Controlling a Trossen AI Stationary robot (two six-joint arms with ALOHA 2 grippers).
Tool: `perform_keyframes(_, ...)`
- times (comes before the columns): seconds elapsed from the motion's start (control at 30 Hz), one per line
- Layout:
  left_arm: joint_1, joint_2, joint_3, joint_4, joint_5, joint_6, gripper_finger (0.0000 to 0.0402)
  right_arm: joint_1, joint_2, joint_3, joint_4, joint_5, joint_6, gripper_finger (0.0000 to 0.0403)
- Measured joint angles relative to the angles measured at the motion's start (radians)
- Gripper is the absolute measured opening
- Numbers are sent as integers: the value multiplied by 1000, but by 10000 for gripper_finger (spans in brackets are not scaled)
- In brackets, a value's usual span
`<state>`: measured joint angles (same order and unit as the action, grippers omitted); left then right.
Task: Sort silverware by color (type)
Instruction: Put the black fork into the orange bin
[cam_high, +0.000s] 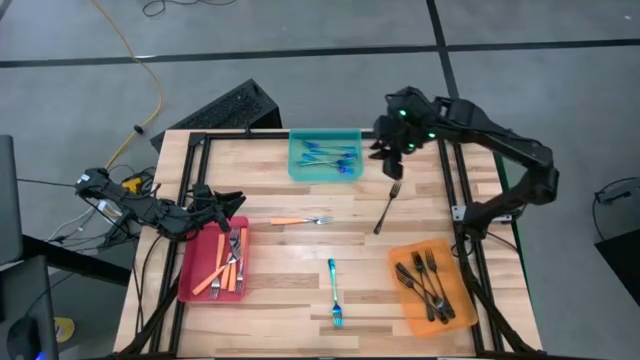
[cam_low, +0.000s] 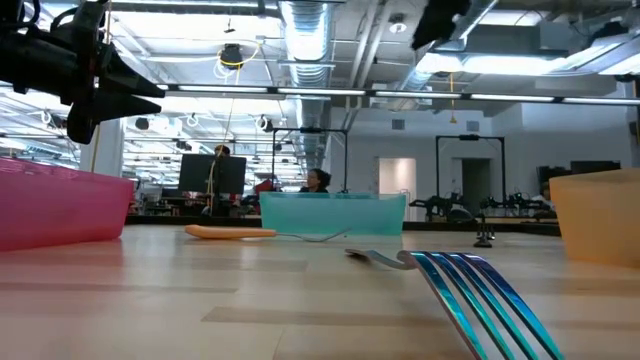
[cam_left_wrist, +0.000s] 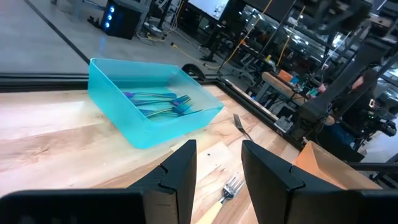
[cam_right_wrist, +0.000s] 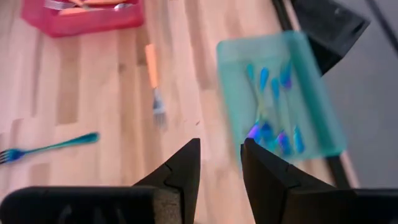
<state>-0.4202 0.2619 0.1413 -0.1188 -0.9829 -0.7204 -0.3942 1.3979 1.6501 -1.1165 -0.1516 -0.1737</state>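
Three forks lie loose on the wooden table: a dark one (cam_high: 385, 205) right of centre, an orange-handled one (cam_high: 300, 220) in the middle, and a blue one (cam_high: 334, 292) toward the near edge. The teal tray (cam_high: 325, 172) holds blue forks, the red tray (cam_high: 195, 275) orange-handled ones, and the orange tray (cam_high: 405, 300) dark ones. My right gripper (cam_right_wrist: 221, 149) hangs open high above the table, beside the teal tray's right end (cam_high: 392, 158), with nothing between its fingers. My left gripper (cam_left_wrist: 217, 149) is open over the red tray's far end (cam_high: 232, 200).
Black frame rails (cam_high: 190, 190) run along the table's left, far and right sides. A black keyboard-like object (cam_high: 225, 108) lies on the floor beyond the far-left corner. Bare wood lies between the three trays around the loose forks.
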Motion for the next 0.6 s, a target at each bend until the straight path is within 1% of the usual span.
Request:
perform_keyframes(0.1,0,0,0,0,0,-6,112,26,-27,0,-64,0,48,136)
perform_keyframes(0.3,0,0,0,0,4,-45,112,106,-40,0,-117,0,122,136)
perform_keyframes(0.6,0,0,0,2,36,-62,112,297,-36,-21,-124,13,162,136)
